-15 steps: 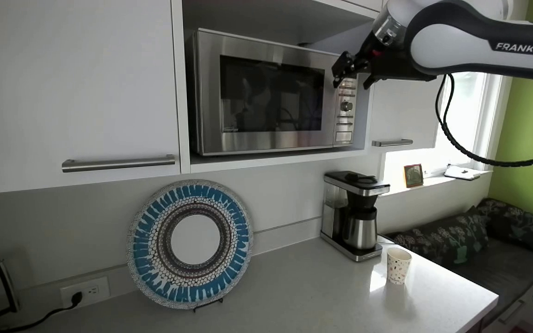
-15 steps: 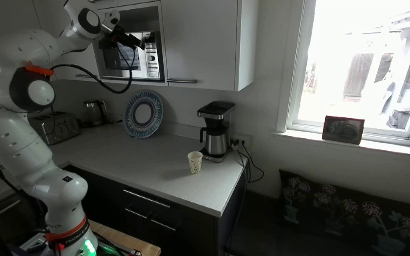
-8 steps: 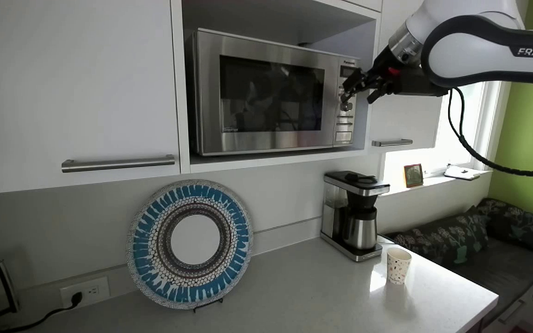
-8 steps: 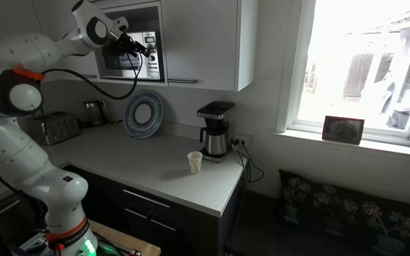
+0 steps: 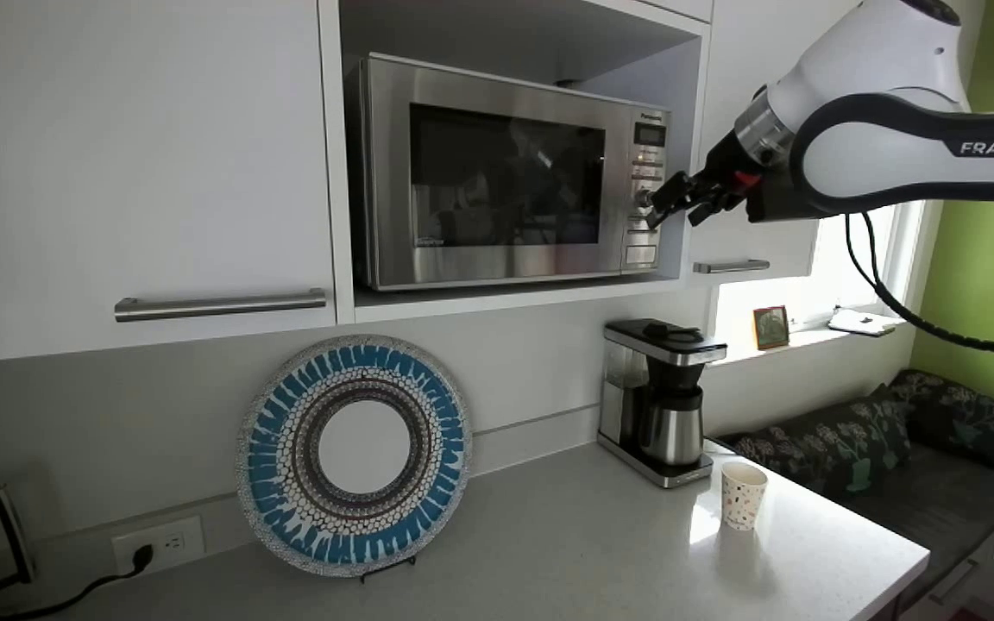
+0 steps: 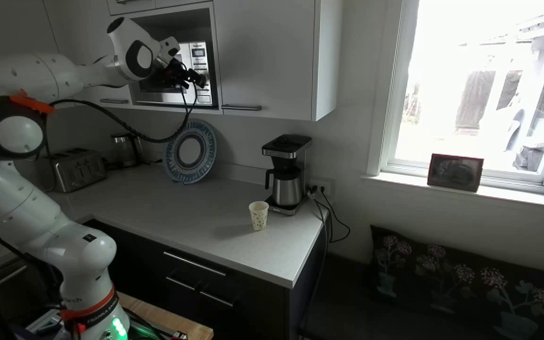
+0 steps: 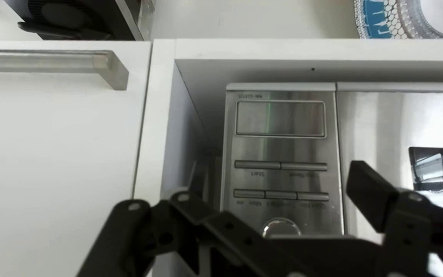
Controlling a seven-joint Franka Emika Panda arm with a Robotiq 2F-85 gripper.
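My black gripper (image 5: pixel 675 217) is open, with nothing between its fingers. It is in front of the microwave's right side in an exterior view, and also shows in an exterior view (image 6: pixel 194 79). The silver microwave (image 5: pixel 506 263) sits in an open cabinet shelf with its door shut. In the upside-down wrist view, the gripper (image 7: pixel 277 190) spreads across the control panel (image 7: pixel 283 148), with the two rows of buttons between the fingers. The round knob (image 7: pixel 281 227) is partly hidden by the gripper's body. I cannot tell whether a finger touches the panel; a gap seems to remain.
A cabinet door with a bar handle (image 5: pixel 732 266) adjoins the shelf. Below, the counter (image 5: pixel 549 552) holds a coffee maker (image 5: pixel 670 405), a speckled paper cup (image 5: pixel 742 496) and a blue patterned plate (image 5: pixel 268 466) on a stand. A toaster (image 6: pixel 79 171) and kettle (image 6: pixel 124 150) stand farther along.
The gripper has moved down along the microwave's control panel, from near its top to around the knob and lower buttons. The arm has lowered with it. The cup and other objects have not moved.
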